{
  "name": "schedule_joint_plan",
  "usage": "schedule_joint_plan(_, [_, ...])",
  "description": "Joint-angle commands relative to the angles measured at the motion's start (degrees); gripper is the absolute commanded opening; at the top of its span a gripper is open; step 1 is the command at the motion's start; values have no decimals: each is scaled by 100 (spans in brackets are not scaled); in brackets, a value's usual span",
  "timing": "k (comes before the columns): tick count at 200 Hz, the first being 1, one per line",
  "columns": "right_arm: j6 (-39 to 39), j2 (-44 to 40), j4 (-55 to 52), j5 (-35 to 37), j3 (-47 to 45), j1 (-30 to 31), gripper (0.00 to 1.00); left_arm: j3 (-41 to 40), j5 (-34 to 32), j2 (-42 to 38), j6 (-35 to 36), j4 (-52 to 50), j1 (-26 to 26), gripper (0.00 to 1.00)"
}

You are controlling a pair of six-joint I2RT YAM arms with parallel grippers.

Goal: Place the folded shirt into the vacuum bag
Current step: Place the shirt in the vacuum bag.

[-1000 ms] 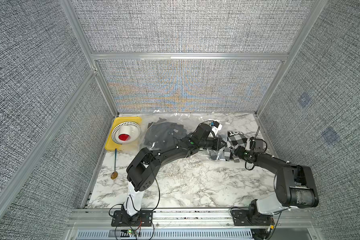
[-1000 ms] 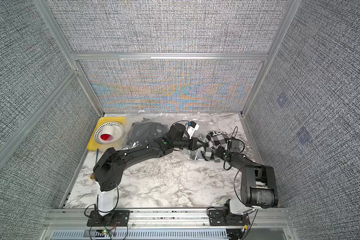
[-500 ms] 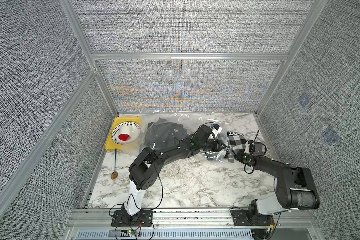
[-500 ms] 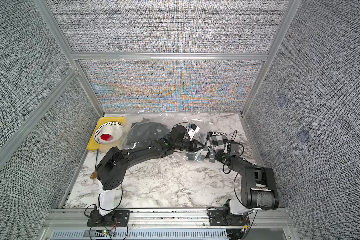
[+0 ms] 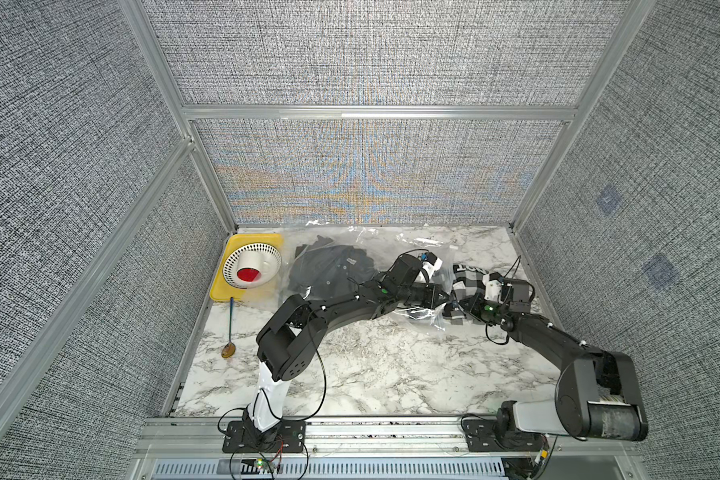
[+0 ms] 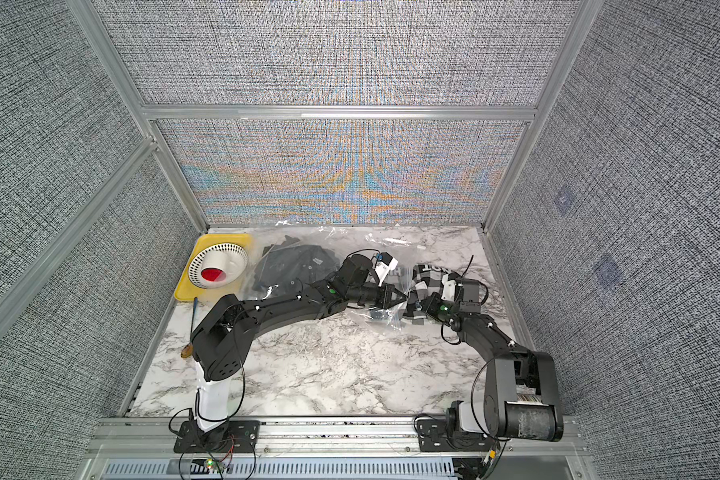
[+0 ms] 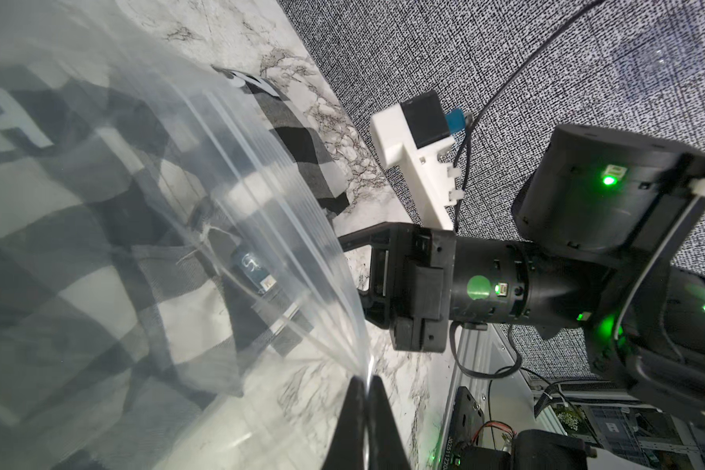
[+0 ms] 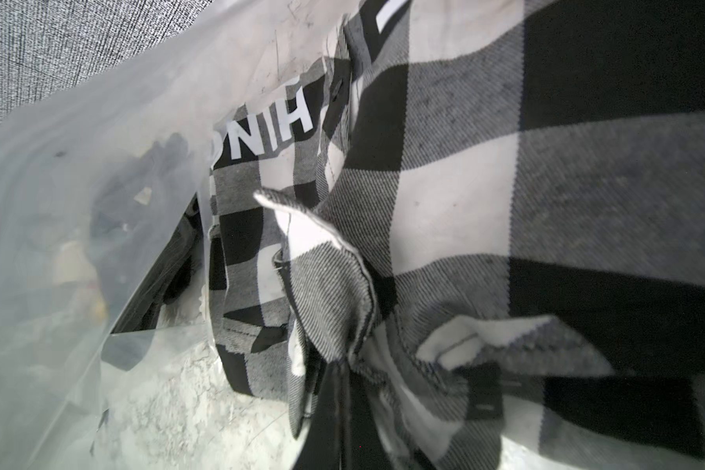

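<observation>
The clear vacuum bag (image 5: 391, 249) lies crinkled across the back of the table. My left gripper (image 5: 447, 296) is shut on the edge of the bag's film (image 7: 261, 203), its fingertips (image 7: 366, 382) pressed together on the plastic, which is lifted. The black-and-white checked folded shirt (image 5: 470, 278) lies just right of that edge. Part of it shows through the film (image 7: 98, 244) in the left wrist view. My right gripper (image 5: 460, 308) is shut on a bunched fold of the shirt (image 8: 465, 183), the cloth puckering at its tips (image 8: 340, 370).
A dark garment (image 5: 333, 270) sits inside the bag at the left. A yellow tray (image 5: 225, 291) with a white perforated bowl (image 5: 252, 264) stands in the back left corner. In front of it lies a blue-handled spoon (image 5: 230, 328). The right wall is close behind the shirt.
My right gripper has gone from open to shut on the shirt's fabric, which is now bunched. The left gripper has come down a little with the bag's edge.
</observation>
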Motion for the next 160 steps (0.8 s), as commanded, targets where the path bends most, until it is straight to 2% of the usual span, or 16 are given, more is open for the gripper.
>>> schedule_joint_plan(1, [-9, -46, -180, 21, -108, 21, 0, -6, 22, -52, 43, 221, 7, 0])
schedule_joint_plan(5, [-80, -62, -317, 228, -94, 21, 0, -5, 36, -56, 43, 221, 4, 0])
schedule_joint_plan(18, [-236, -198, -692, 952, -90, 12, 26, -17, 42, -58, 49, 221, 8, 0])
schedule_joint_plan(31, [-329, -466, -1046, 1650, -40, 11, 46, -38, 30, -63, 47, 221, 2, 0])
schedule_joint_plan(52, [-428, -949, -1502, 2340, 150, 29, 60, -89, 1, -67, 60, 220, 5, 0])
schedule_joint_plan(70, [-503, -1285, -1690, 2511, 345, 125, 66, -109, -18, -61, 73, 218, 0, 0])
schedule_joint_plan(88, [-610, -1378, -1442, 1964, 432, 302, 70, -177, -80, -203, 99, 228, 8, 0])
schedule_joint_plan(125, [-891, -378, -1193, 486, 891, 706, 69, -480, -329, -433, 139, 377, 9, 0])
schedule_joint_plan(146, [-990, 17, -955, 206, 941, 1028, 67, -699, -575, -588, 173, 458, 1, 0])
schedule_joint_plan(160, [-1058, 285, -889, 263, 991, 1236, 67, -784, -743, -669, 196, 451, 9, 0])
